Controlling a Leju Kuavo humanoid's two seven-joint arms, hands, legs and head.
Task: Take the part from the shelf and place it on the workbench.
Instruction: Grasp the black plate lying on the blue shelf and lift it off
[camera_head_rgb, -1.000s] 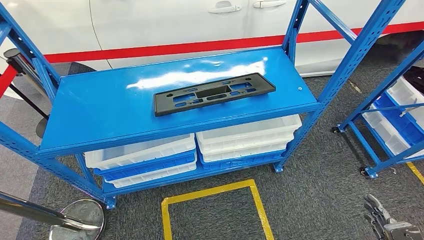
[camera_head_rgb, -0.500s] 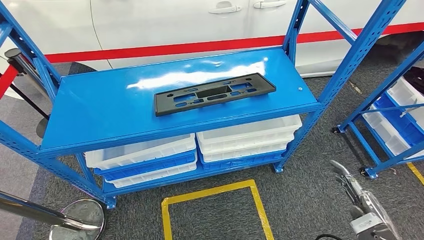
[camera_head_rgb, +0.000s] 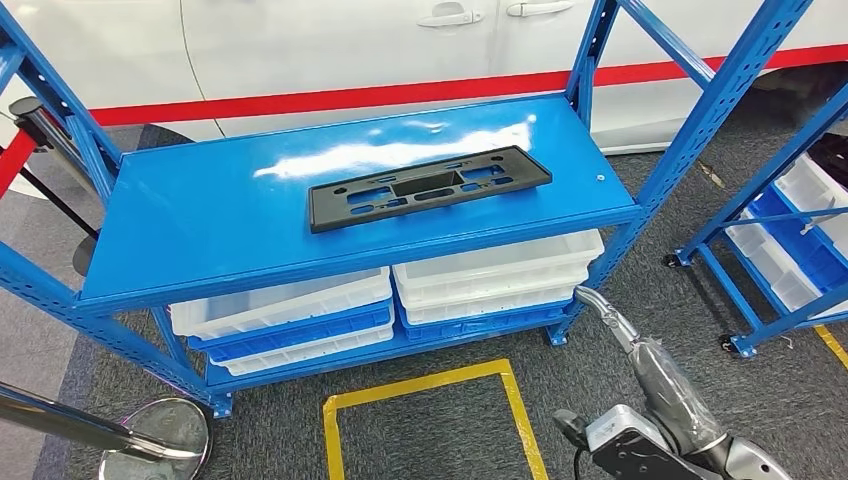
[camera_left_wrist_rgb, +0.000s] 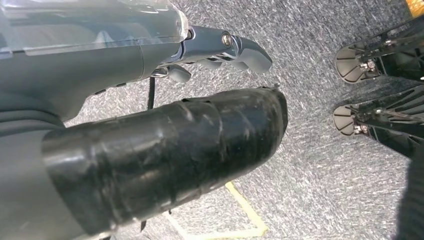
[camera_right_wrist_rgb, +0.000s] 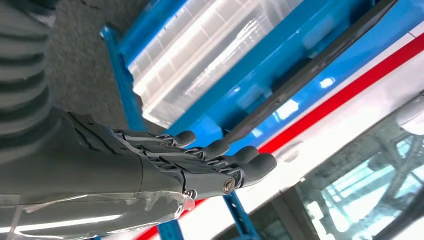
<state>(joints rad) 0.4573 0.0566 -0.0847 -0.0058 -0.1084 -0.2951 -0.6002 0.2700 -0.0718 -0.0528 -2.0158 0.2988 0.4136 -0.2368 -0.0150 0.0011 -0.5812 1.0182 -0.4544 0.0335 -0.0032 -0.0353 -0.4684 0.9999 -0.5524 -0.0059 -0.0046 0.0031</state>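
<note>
Part: the black plastic part (camera_head_rgb: 428, 186) lies flat on the top board of the blue shelf (camera_head_rgb: 200, 215), a little right of the board's middle; long side running from 8 o'clock up to 2 o'clock; same spot and same angle as half a second and a full second ago; nothing touches it; in the right wrist view its dark edge (camera_right_wrist_rgb: 310, 75) crosses above the blue board.

Right hand: the right hand (camera_head_rgb: 640, 385) stands at about 5 o'clock of the part, in front of the shelf's lower right corner; its fingers (camera_right_wrist_rgb: 225, 152) lie straight and side by side, holding nothing, so it is open; it is well apart from the part; a second ago only a bit of it peeped in at the lower right corner of the head view, half a second ago it was higher, and now the fingertip reaches up beside the white bins (camera_head_rgb: 495, 275).

Left hand: the left hand (camera_left_wrist_rgb: 150, 125) hangs over the grey carpet (camera_left_wrist_rgb: 310, 165); thick thumb and lighter fingers (camera_left_wrist_rgb: 235, 47) stretched out with nothing between them; open.

Around: white car (camera_head_rgb: 330, 40) with a red stripe behind the shelf at 12 o'clock; yellow taped square (camera_head_rgb: 430, 415) on the floor at 6 o'clock; unchanged.
</note>
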